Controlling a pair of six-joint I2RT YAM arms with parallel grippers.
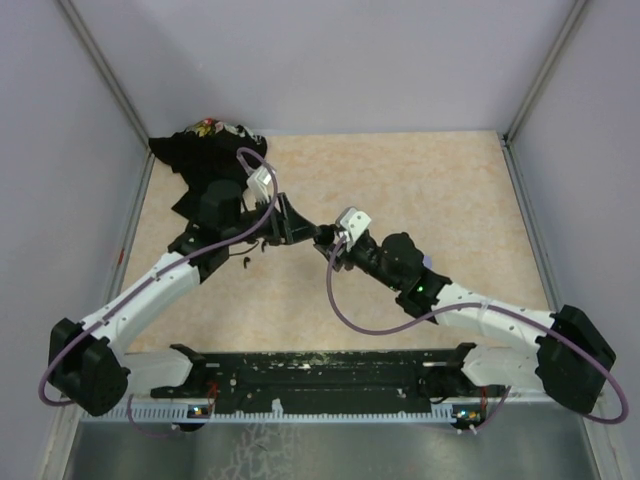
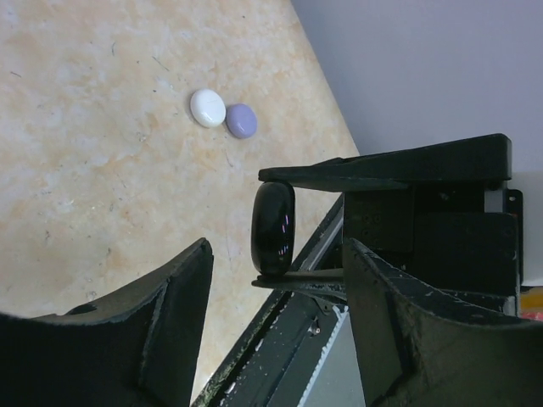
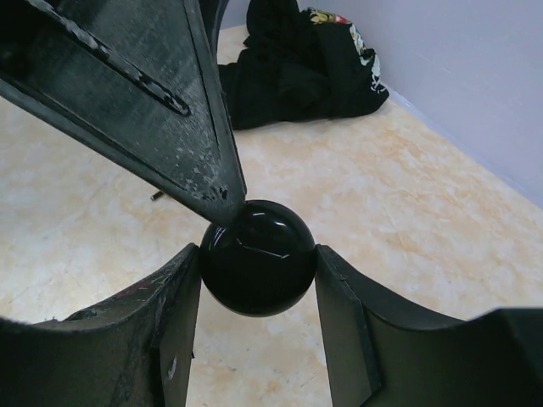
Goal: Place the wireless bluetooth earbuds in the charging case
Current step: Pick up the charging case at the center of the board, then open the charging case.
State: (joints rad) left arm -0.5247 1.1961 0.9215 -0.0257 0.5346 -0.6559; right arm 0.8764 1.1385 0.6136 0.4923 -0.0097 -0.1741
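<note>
**Black case clamped in the right gripper at mid-table**

The right gripper is closed on a glossy black, round charging case, one finger pressed to each side, holding it above the table. The left gripper stands wide apart and holds nothing. One of its fingertips appears to touch the case's upper rim. Both arms stretch from the near edge and meet at mid-table. Farther off, a white disc and a lavender disc lie side by side. A black cloth sits in the far-left corner.
</note>
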